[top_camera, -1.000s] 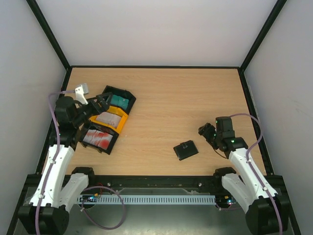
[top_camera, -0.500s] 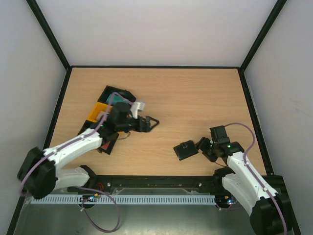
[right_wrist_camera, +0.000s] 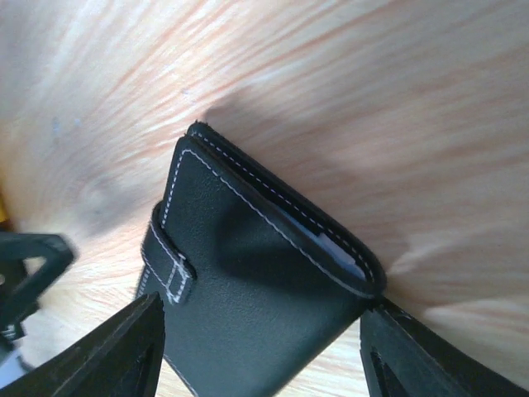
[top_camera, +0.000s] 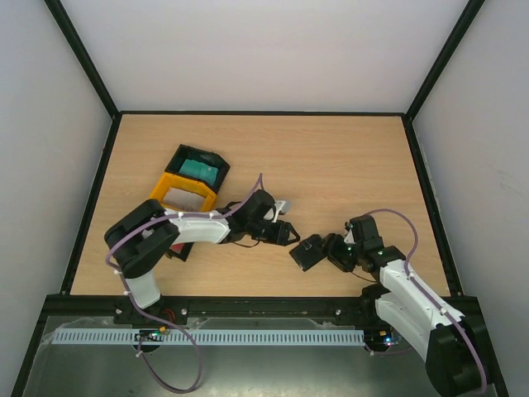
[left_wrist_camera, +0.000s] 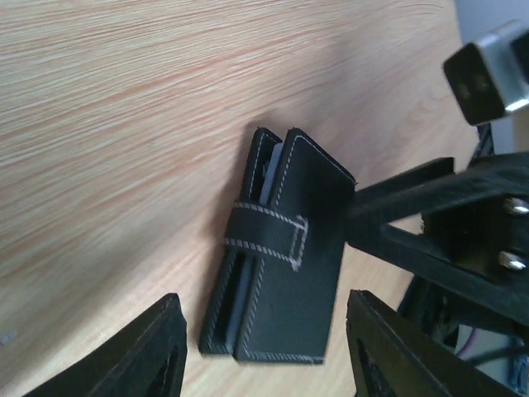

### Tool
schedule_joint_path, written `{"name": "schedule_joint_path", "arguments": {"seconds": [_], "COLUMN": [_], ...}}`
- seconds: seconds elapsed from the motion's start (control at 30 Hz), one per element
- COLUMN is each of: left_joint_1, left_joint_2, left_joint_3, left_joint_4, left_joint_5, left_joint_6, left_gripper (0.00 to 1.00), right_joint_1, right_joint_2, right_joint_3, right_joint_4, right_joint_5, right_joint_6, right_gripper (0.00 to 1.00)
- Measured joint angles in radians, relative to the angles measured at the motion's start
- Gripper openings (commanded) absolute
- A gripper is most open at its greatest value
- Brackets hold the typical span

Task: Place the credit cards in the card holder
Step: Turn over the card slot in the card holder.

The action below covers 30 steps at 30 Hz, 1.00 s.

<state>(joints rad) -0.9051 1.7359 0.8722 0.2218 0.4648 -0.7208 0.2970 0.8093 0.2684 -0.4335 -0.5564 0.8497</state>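
The credit cards lie well behind the left jaws: the teal card (top_camera: pixel 198 170) in the black tray (top_camera: pixel 183 153) and the whitish-grey card (top_camera: pixel 183 198) in the yellow tray (top_camera: pixel 162 184). A red one I can see only in part, because the left arm covers the rest.

The left jaws are spread and carry nothing. Their fingers (left_wrist_camera: pixel 153 351) are low over the desk (top_camera: pixel 331 157). The card holder (left_wrist_camera: pixel 285 248) lies flat just ahead of them, its near end reaching in between the tips without touching. It is closed, with the clasp strap (left_wrist_camera: pixel 264 236) across its front. A pale strip shows in the slot; whether it is a card or the lining I cannot tell.

At the far end of the holder the right jaws are also spread. Their fingers (right_wrist_camera: pixel 136 343) stand one on each side of it, very near to its edges, but I cannot confirm a firm pinch.

The step in hand, as I judge it, is to open the holder. To do it well, the right jaws should close gently on that end and keep the holder flat, so that it does not slide on the smooth wood. The left jaws should then take only the free end of the strap, not the whole body, and lift it slowly.
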Motion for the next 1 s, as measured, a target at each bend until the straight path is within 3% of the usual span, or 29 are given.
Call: {"name": "schedule_joint_path", "arguments": {"seconds": [0.1,0.33,0.67,1.0], "left_joint_1": [0.000,0.000,-0.010,-0.011], "left_joint_2": [0.056,0.084,0.113,0.142], "left_joint_3": [0.025,0.038,0.037,0.047], "left_joint_4": [-0.008,-0.032,-0.058,-0.039], "left_joint_5": [-0.003,-0.024,-0.081,-0.050], "left_joint_6": [-0.013,-0.030,-0.050,-0.074], "left_gripper": [0.51,0.35,0.28,0.28], "right_joint_1": [0.000,0.000,0.000,0.000], "right_joint_2": [0.035,0.193,0.274,0.286], "right_joint_3": [-0.030,-0.032,-0.030,-0.040], "right_joint_4": [0.126,0.337,0.431,0.465], "right_joint_5": [-0.043,-0.121,-0.188,-0.223], "right_joint_6": [0.014,0.004,-0.037,-0.061], "right_gripper": [0.60,0.57,0.57,0.58]}}
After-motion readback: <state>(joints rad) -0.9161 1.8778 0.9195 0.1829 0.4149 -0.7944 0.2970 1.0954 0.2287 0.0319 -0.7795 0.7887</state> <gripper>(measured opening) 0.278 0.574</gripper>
